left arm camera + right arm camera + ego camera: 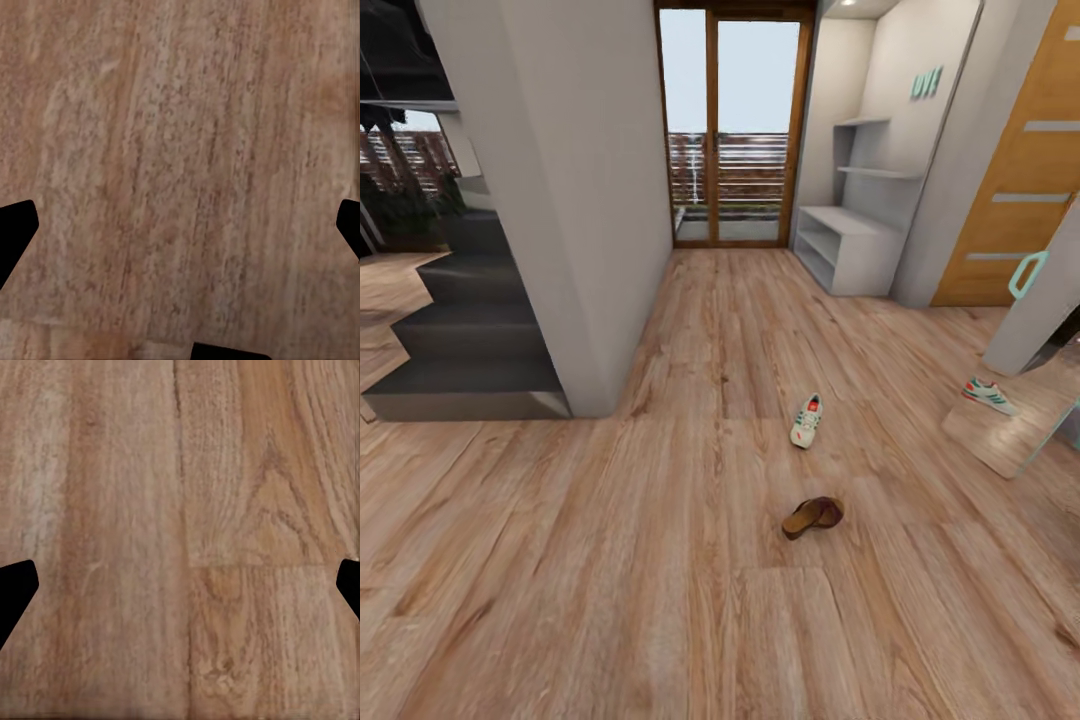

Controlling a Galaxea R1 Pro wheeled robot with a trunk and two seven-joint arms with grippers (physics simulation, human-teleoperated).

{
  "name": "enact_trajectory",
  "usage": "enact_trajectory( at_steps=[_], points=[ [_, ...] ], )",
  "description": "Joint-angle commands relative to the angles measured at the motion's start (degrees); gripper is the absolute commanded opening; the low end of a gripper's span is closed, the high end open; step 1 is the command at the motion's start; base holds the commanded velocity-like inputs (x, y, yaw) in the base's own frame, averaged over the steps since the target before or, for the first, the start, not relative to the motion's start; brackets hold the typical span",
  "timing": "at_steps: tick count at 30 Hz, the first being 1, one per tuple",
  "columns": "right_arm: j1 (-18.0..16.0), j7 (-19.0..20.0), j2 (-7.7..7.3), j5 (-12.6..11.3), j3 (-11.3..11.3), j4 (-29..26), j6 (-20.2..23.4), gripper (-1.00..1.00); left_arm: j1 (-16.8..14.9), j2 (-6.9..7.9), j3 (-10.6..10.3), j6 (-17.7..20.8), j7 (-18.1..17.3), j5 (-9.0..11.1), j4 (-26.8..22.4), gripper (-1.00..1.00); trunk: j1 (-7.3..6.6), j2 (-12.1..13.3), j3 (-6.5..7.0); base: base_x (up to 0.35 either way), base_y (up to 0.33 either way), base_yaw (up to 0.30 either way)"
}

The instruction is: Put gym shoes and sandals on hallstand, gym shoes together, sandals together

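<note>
Brown sandal (813, 516), maybe two overlapping, lies near gym shoe (807, 421).

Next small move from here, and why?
Probably roll forward toward the brown sandal, the nearest shoe, to bring it within reach. It lies on the wood floor ahead, with one gym shoe beyond it and another off to the right. Both wrist views show open fingers over bare planks.
</note>
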Motion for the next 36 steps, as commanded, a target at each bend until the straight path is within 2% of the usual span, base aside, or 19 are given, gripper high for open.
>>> enact_trajectory(
  at_steps=[1, 4, 20, 36],
  points=[
    [-0.04, 0.02, 0.01, 0.06, -0.08, 0.05, -0.18, 1.0, -0.02, 0.0, 0.09, -0.18, -0.08, 0.13, 0.04, 1.0, 0.21, -0.43, -0.23, 0.0, 0.0, -0.243],
    [-0.04, 0.02, 0.01, 0.06, -0.08, 0.05, -0.18, 1.0, -0.02, 0.0, 0.11, -0.18, -0.08, 0.13, 0.01, 1.0, 0.87, -1.63, -0.77, 0.0, 0.0, -0.251],
    [-0.04, -0.04, 0.01, 0.06, -0.08, 0.05, -0.23, 1.0, -0.01, -0.02, 0.14, -0.21, -0.08, 0.13, -0.02, 1.0, 0.87, -1.63, -0.77, 0.015, 0.0, -0.261],
    [-0.04, -0.23, 0.01, 0.03, -0.08, 0.05, -0.24, 1.0, 0.01, -0.08, 0.12, -0.2, -0.08, 0.13, -0.02, 1.0, 0.87, -1.63, -0.77, 0.281, 0.041, -0.069]
  ],
)
